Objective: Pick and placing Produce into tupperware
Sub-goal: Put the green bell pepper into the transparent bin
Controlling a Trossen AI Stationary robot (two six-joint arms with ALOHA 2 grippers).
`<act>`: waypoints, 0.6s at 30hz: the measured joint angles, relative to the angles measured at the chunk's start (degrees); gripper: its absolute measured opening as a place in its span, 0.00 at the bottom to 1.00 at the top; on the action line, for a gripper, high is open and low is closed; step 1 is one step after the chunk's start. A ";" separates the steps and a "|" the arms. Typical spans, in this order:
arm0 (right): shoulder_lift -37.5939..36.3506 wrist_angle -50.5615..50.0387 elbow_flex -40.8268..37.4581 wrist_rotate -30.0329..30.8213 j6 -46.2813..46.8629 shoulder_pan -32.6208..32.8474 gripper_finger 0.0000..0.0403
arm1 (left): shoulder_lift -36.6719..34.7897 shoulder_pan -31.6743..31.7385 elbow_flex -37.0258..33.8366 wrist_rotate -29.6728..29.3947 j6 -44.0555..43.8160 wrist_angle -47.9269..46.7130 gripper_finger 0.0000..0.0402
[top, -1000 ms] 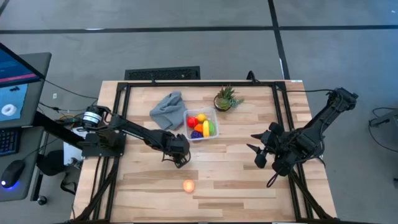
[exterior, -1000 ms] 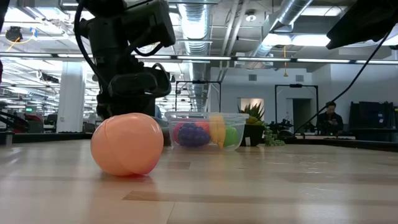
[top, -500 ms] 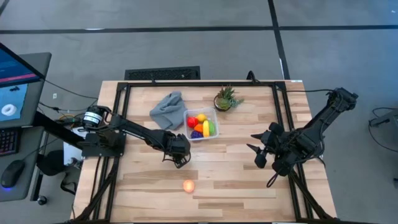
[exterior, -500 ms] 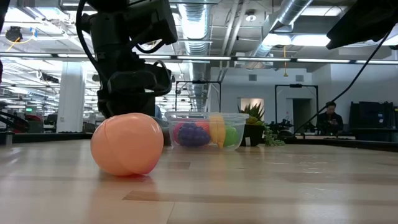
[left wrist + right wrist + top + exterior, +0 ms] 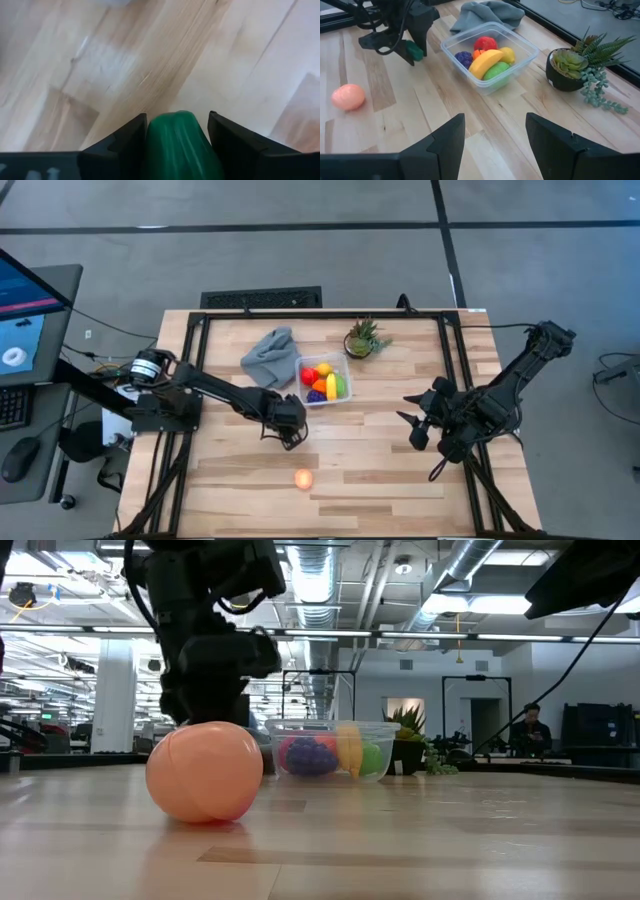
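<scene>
My left gripper (image 5: 291, 439) hangs over the middle of the table, just near-left of the tupperware, and is shut on a dark green toy vegetable (image 5: 177, 142). The clear tupperware (image 5: 324, 381) holds red, yellow, orange, purple and light green produce and a banana (image 5: 486, 61). A peach toy (image 5: 303, 478) rests on the table near the front edge; it fills the left of the low view (image 5: 205, 772). My right gripper (image 5: 413, 425) is open and empty at the table's right. My left gripper pinches the dark green vegetable between its two fingers (image 5: 127, 140), one on each of its sides (image 5: 152, 137). Its rounded end sticks out past the fingertips. The right wrist view shows the vegetable (image 5: 414, 50) lifted clear of the table.
A grey cloth (image 5: 268, 352) lies left of the tupperware toward the far edge. A spiky green potted plant (image 5: 362, 339) stands right of the tupperware toward the far edge. Bare wood lies between the two grippers and along the table's near side.
My left gripper has risen a little with the green vegetable still held. The peach toy and the tupperware have stayed where they were.
</scene>
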 joint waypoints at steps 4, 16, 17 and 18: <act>-0.01 0.25 -0.02 0.04 0.05 0.00 0.58 | -1.70 0.00 0.02 -1.20 0.02 0.50 0.48; 0.00 0.19 -0.02 0.81 0.92 0.00 0.58 | -8.85 0.02 0.02 -5.84 0.00 1.31 0.47; 0.00 0.20 -0.02 0.81 0.92 0.00 0.58 | -9.34 0.02 0.02 -5.90 0.00 1.46 0.47; 0.00 0.21 -0.02 0.86 0.92 0.00 0.58 | -9.81 0.02 0.02 -5.97 0.00 1.52 0.47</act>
